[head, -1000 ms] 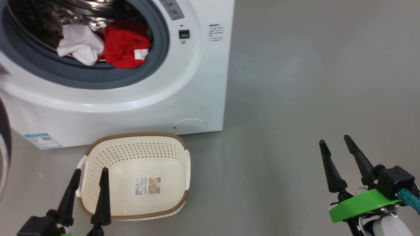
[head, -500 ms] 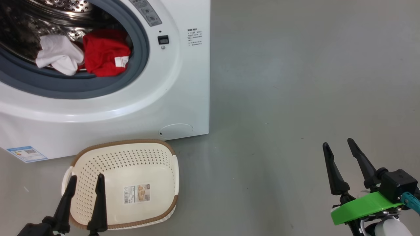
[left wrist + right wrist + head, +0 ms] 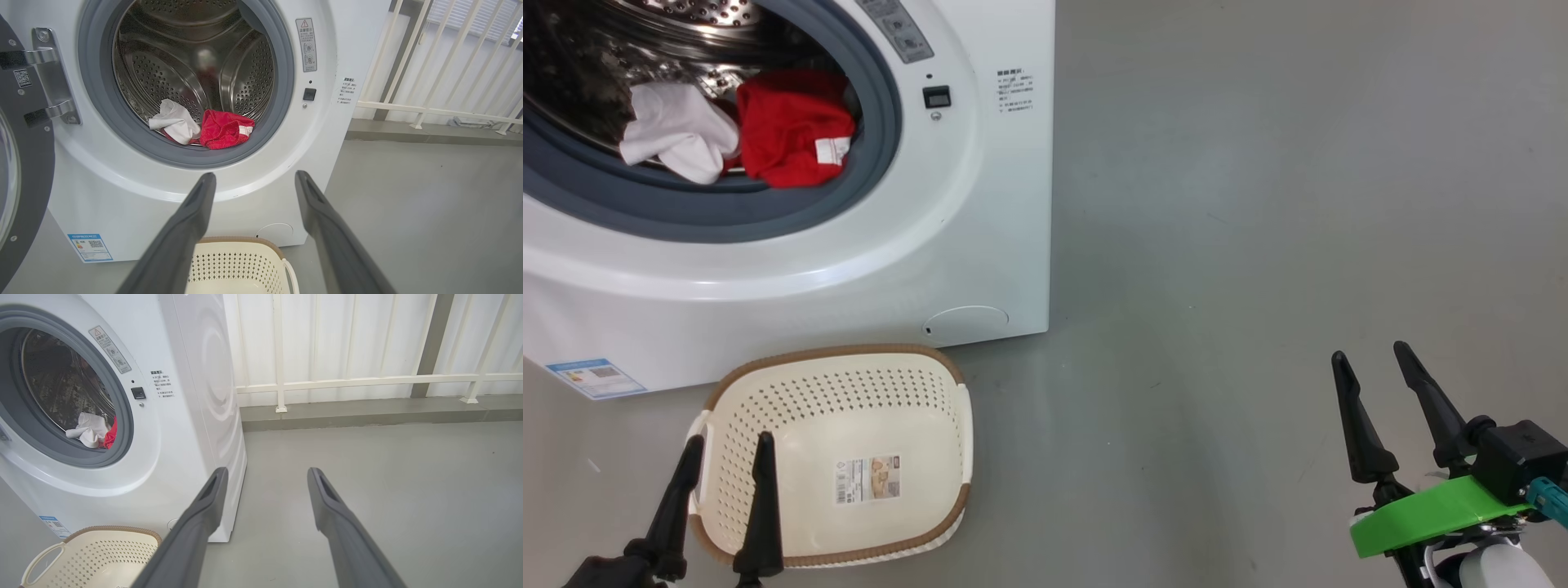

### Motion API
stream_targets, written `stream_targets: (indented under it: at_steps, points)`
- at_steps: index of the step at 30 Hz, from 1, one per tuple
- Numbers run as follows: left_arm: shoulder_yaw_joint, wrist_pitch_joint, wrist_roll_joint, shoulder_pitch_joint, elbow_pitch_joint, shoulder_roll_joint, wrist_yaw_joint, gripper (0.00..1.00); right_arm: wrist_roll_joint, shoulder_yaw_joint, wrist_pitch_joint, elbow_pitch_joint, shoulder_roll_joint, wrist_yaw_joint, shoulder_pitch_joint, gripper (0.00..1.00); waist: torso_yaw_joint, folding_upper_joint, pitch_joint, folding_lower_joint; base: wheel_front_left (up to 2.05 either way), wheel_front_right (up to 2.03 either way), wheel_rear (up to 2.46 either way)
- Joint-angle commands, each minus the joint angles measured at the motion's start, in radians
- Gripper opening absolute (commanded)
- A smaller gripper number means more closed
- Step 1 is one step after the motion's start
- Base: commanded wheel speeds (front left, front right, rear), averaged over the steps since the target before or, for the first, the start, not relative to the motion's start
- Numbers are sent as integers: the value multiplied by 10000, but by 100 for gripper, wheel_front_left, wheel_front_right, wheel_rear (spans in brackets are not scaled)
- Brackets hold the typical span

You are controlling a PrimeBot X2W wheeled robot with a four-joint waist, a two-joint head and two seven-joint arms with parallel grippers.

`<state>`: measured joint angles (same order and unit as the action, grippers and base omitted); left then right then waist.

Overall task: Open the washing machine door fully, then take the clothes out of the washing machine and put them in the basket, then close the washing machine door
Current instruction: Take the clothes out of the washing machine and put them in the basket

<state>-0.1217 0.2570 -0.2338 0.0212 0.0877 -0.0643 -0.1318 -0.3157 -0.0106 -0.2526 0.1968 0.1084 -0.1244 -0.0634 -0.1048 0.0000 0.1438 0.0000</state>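
The white washing machine [image 3: 980, 229] stands at the upper left with its drum exposed. Its black-rimmed door [image 3: 20, 163] is swung out on its hinge at the left of the left wrist view. The clothes lie at the drum's front: a white garment [image 3: 678, 131] and a red one [image 3: 792, 139] with a white label. On the floor in front of the machine sits the cream basket [image 3: 915, 408], holding only its paper label. My left gripper [image 3: 727, 445] hangs open over the basket's left end. My right gripper [image 3: 1372, 359] is open above bare floor, far to the right.
Grey floor [image 3: 1258, 204] spreads to the right of the machine. A white railing [image 3: 347, 381] and a low grey kerb [image 3: 367, 414] run along the wall behind it.
The head camera has shifted, so the machine and basket sit further left and lower than a second ago. The door's edge has left the head view. Both grippers stay open and barely move.
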Motion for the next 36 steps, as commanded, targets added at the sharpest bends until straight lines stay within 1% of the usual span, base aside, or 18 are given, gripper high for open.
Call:
stream_targets:
  at_steps: [1, 10, 15, 36]
  points:
    - [-342, 48, 104, -67, -307, -54, 12, 100, 52, 189, -92, -282, 87, -63, 34, 100, 5, 0, 6, 0, 0, 0, 0]
    - [-465, 48, -110, -136, -233, -6, 12, 100, 63, 242, -92, -262, 71, -63, -37, 100, 19, 0, 74, 0, 0, 0, 0]
    - [-475, 48, -132, -209, -215, 2, 12, 100, 57, 321, -92, -223, 82, -63, -70, 100, 2, 0, 102, 0, 24, -57, 33]
    - [-477, 48, -165, -463, -206, 5, 11, 100, 13, 378, -92, -223, 59, -63, -180, 100, 36, 0, 294, 0, 106, -151, 45]
